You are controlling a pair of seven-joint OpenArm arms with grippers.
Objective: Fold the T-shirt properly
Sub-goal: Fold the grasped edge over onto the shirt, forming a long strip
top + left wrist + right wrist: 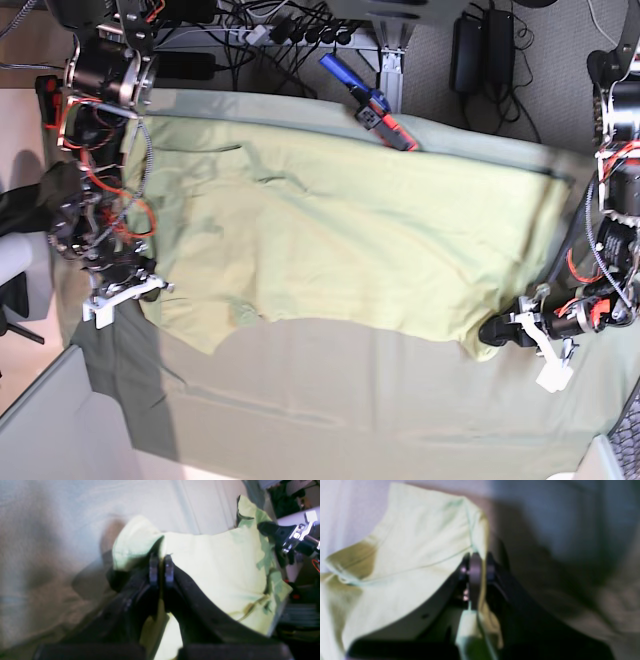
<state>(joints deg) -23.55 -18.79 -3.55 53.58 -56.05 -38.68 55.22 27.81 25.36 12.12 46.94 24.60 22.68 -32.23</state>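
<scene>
The pale yellow-green T-shirt hangs stretched between my two grippers above the grey-green table cloth. My left gripper is shut on one corner of it at the right of the base view. In the left wrist view its jaws pinch a fold of the T-shirt. My right gripper is shut on the opposite corner at the left. In the right wrist view its jaws clamp the hem of the T-shirt. The neck label is not visible.
A blue and red tool lies at the far edge of the table cloth. Cables and power bricks lie on the floor behind. The right arm shows at the T-shirt's far corner in the left wrist view.
</scene>
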